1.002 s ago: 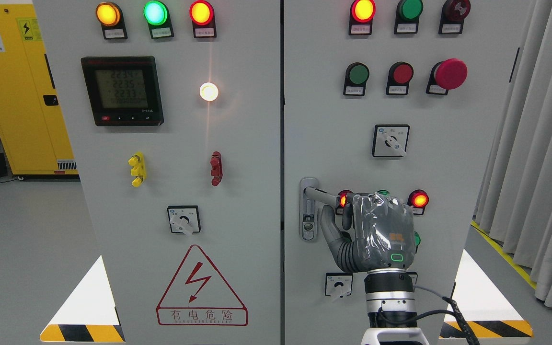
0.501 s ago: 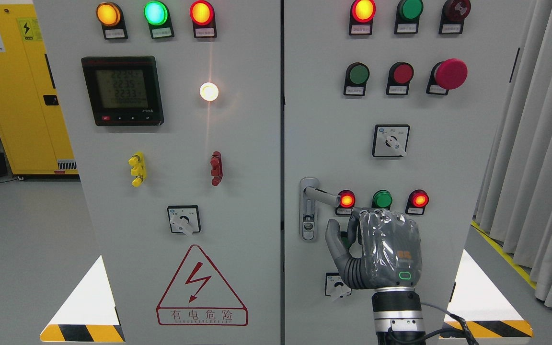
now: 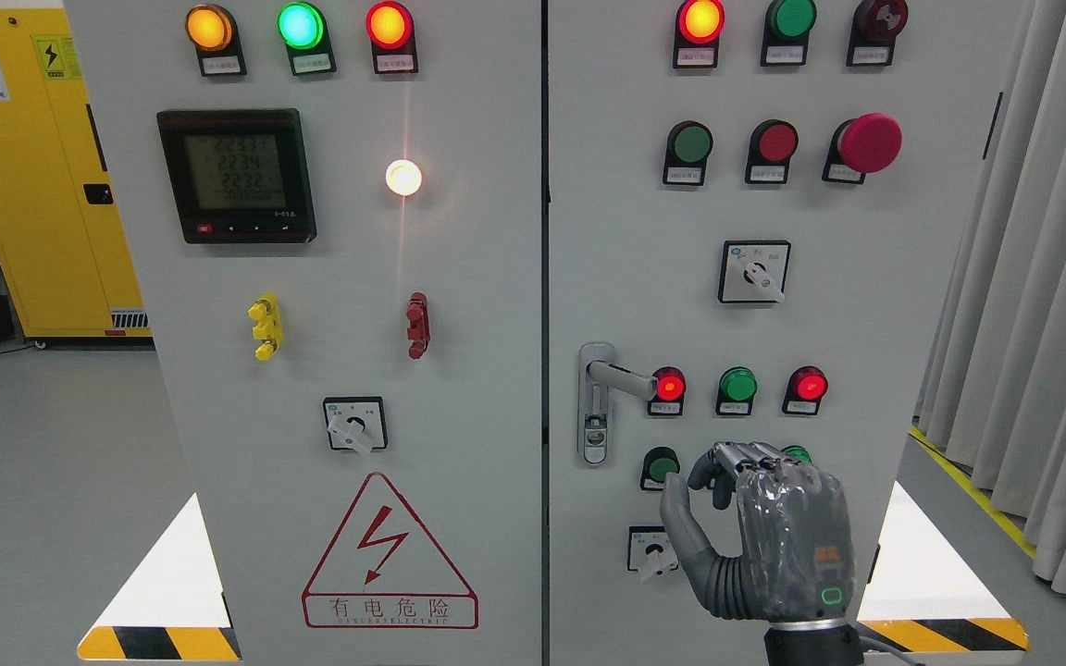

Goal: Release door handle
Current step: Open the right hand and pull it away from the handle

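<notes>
Door handle (image 3: 621, 376) sits up and to the left of the right hand (image 3: 769, 536), well clear, not touching. Hand's fingers (image 3: 744, 456) curled loosely w/ nothing held, thumb out to the left, below the indicator lamps (image 3: 737, 385).

The handle (image 3: 616, 376) is a grey metal lever on the left edge of the right cabinet door. Its tall narrow plate stands upright, with a small lock near the bottom. The lever comes out from the top of the plate and points to the right, tilted slightly down. Its tip ends just beside a red lamp. Nothing touches it.
</notes>
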Action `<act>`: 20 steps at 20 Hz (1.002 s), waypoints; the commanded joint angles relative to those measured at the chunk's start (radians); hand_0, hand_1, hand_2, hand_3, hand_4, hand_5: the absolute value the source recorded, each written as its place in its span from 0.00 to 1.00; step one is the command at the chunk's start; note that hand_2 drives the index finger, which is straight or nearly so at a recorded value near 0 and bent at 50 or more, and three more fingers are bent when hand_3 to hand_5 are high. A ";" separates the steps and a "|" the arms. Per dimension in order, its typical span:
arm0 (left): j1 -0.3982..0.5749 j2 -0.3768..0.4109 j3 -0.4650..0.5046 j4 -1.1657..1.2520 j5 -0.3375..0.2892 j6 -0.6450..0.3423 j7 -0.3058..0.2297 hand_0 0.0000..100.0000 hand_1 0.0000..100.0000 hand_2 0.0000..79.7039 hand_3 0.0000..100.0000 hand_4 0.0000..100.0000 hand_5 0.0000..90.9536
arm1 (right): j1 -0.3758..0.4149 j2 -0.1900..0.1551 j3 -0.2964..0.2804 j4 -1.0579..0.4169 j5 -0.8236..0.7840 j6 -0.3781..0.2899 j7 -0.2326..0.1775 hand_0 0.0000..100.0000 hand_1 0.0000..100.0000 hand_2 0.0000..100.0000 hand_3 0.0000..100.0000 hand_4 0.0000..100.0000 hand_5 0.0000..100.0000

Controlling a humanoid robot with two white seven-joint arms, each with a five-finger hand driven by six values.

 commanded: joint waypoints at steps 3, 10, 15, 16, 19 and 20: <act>0.000 0.000 0.000 0.000 0.000 -0.001 0.000 0.12 0.56 0.00 0.00 0.00 0.00 | 0.047 -0.064 -0.139 -0.030 -0.083 -0.094 -0.003 0.75 0.31 0.04 0.10 0.13 0.05; 0.000 0.000 0.000 0.000 0.000 -0.001 0.000 0.12 0.56 0.00 0.00 0.00 0.00 | 0.047 -0.070 -0.135 -0.053 -0.129 -0.099 -0.006 0.80 0.23 0.00 0.00 0.00 0.00; 0.000 0.000 0.000 0.000 0.000 -0.001 0.000 0.12 0.56 0.00 0.00 0.00 0.00 | 0.057 -0.069 -0.123 -0.070 -0.129 -0.099 -0.004 0.78 0.22 0.00 0.00 0.00 0.00; 0.000 0.000 0.000 0.000 0.000 -0.001 0.000 0.12 0.56 0.00 0.00 0.00 0.00 | 0.057 -0.069 -0.121 -0.070 -0.129 -0.099 -0.004 0.77 0.22 0.00 0.00 0.00 0.00; 0.000 0.000 0.000 0.000 0.000 -0.001 0.000 0.12 0.56 0.00 0.00 0.00 0.00 | 0.057 -0.069 -0.121 -0.075 -0.129 -0.100 -0.004 0.76 0.22 0.00 0.00 0.00 0.00; 0.000 0.000 0.000 0.000 0.000 -0.001 0.000 0.12 0.56 0.00 0.00 0.00 0.00 | 0.059 -0.069 -0.121 -0.075 -0.129 -0.100 -0.004 0.76 0.23 0.00 0.00 0.00 0.00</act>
